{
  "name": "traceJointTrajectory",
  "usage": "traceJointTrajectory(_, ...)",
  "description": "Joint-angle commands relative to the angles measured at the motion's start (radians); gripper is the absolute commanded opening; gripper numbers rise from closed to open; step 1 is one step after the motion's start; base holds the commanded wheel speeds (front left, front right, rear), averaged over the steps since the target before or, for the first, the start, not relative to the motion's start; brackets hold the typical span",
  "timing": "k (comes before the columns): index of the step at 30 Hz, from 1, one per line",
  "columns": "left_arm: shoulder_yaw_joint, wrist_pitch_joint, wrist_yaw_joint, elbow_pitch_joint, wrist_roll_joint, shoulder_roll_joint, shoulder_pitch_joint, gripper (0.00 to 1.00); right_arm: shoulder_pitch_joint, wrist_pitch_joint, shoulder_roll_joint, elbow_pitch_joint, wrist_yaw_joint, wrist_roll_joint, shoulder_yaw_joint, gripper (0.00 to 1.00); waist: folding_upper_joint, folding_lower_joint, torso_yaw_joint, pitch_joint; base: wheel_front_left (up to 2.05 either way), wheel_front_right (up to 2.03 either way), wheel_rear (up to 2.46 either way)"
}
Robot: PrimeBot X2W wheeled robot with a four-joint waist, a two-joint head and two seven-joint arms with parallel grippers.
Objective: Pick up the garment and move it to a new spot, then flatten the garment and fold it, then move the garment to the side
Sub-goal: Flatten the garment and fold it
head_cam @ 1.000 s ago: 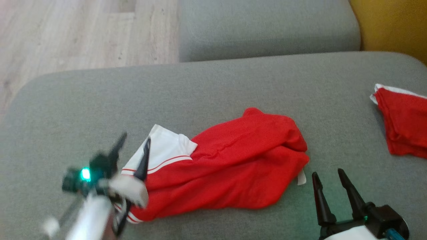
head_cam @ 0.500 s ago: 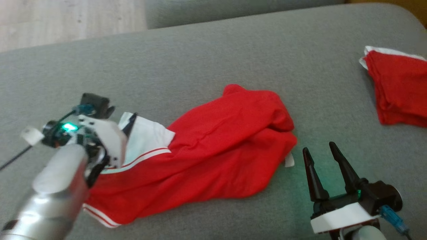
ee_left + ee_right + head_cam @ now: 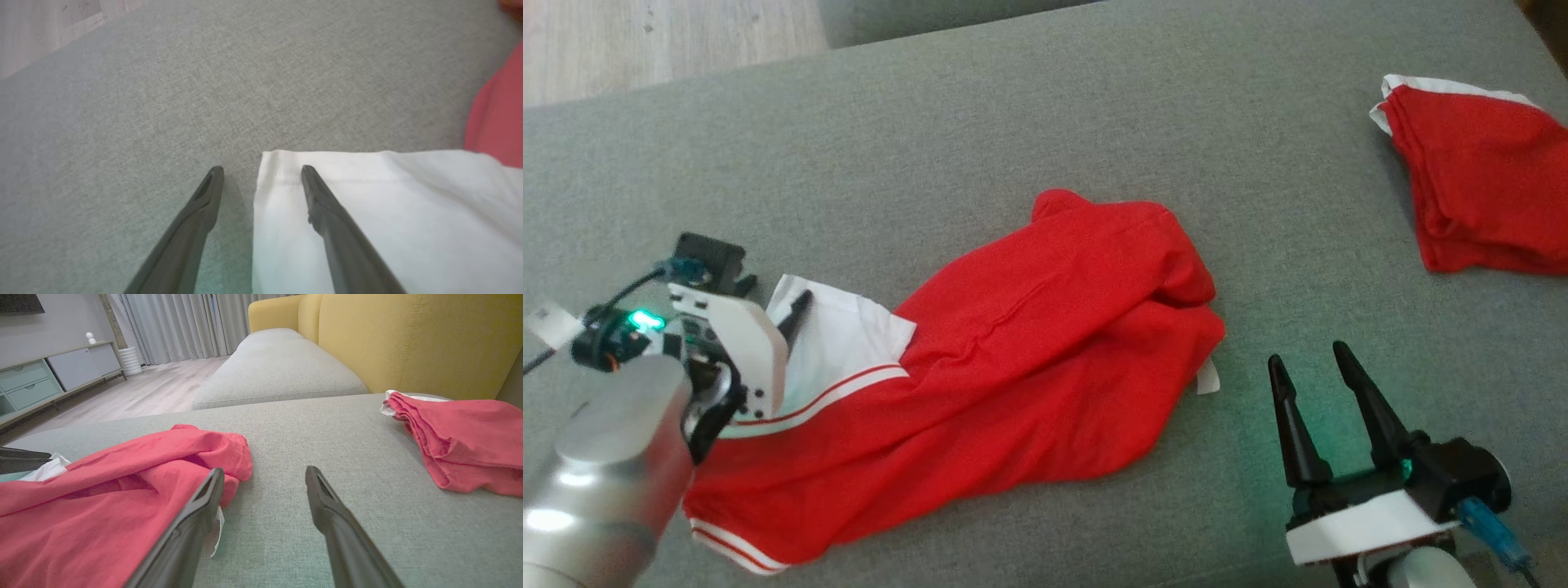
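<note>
In the head view, a red garment (image 3: 1029,359) with a white, red-striped panel lies crumpled across the middle of a grey sofa cushion (image 3: 1013,106). The left tool (image 3: 774,298) is low at the garment's white end, one dark finger over the white cloth; its jaws are spread and grip nothing. The right tool (image 3: 1308,357) hangs above bare cushion just beside the garment's other end, near a small white tag (image 3: 1207,377), its fingers apart and empty. A second, folded red garment (image 3: 1478,196) rests well apart at the cushion's right edge. Pale wooden floor (image 3: 645,41) shows at the top left.

In the left wrist view, the two fingers straddle the white panel's hemmed corner: one is over grey fabric, the other over white cloth. Whether they touch the cloth I cannot tell.

In the right wrist view, the spread fingers point across the cushion, the crumpled garment beside the left finger and the folded one to the right, before a yellow sofa back (image 3: 408,339).
</note>
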Motion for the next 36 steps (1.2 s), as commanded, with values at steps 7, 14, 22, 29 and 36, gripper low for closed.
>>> traceJointTrajectory(7, -0.011, -0.012, 0.002, 0.039, -0.053, 0.036, -0.082, 1.0, -0.053, -0.006, -0.013, -0.034, -0.001, 0.001, 0.018, 1.0, 0.0, 0.0, -0.005, 0.01, 0.0, 0.0, 0.0)
traceJointTrajectory(14, -0.076, -0.018, 0.002, 0.025, -0.123, 0.037, -0.086, 0.0, -0.049, -0.006, -0.013, -0.035, -0.001, -0.003, 0.006, 1.0, 0.0, 0.0, 0.009, 0.013, 0.0, 0.0, 0.0)
traceJointTrajectory(22, -0.142, -0.145, 0.002, 0.001, -0.114, 0.071, -0.153, 0.0, -0.065, -0.006, -0.018, -0.013, -0.001, 0.0, -0.004, 1.0, 0.0, 0.0, 0.061, 0.021, 0.0, 0.0, 0.0)
traceJointTrajectory(29, -0.149, -0.283, 0.011, 0.047, -0.054, 0.065, -0.234, 0.0, -0.153, -0.006, -0.039, 0.095, -0.001, 0.024, -0.009, 1.0, 0.0, 0.0, 0.12, 0.031, 0.0, 0.0, 0.0)
traceJointTrajectory(36, -0.154, -0.337, 0.018, 0.066, -0.035, 0.044, -0.27, 0.0, -0.285, 0.004, -0.096, 0.252, -0.001, 0.104, -0.017, 1.0, 0.0, 0.0, 0.169, 0.039, 0.0, 0.0, 0.0)
